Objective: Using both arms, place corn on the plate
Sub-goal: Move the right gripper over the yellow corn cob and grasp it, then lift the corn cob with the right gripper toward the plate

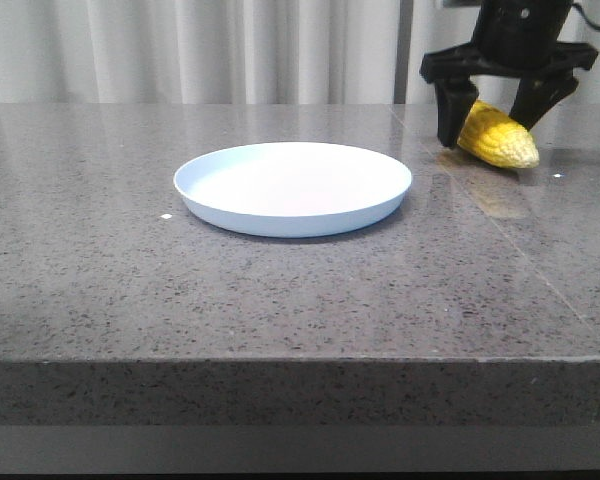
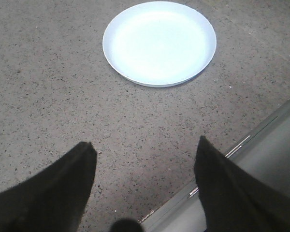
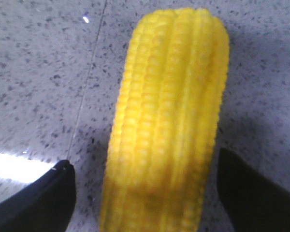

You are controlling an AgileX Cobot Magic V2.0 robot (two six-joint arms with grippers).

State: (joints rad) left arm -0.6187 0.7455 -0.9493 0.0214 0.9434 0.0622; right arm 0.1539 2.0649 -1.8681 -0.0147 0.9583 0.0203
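Observation:
The yellow corn lies on the grey stone table at the back right, its pale tip toward the front right. My right gripper is open and straddles it, a finger on each side with gaps; the right wrist view shows the corn between the dark fingers, not touching. The pale blue-white plate sits mid-table, to the left of the corn. It also shows in the left wrist view. My left gripper is open and empty over bare table near the table's edge; it is out of the front view.
The table's front edge runs across the front view. A seam crosses the tabletop right of the plate. White curtains hang behind. The table edge and a metal strip show beside the left gripper.

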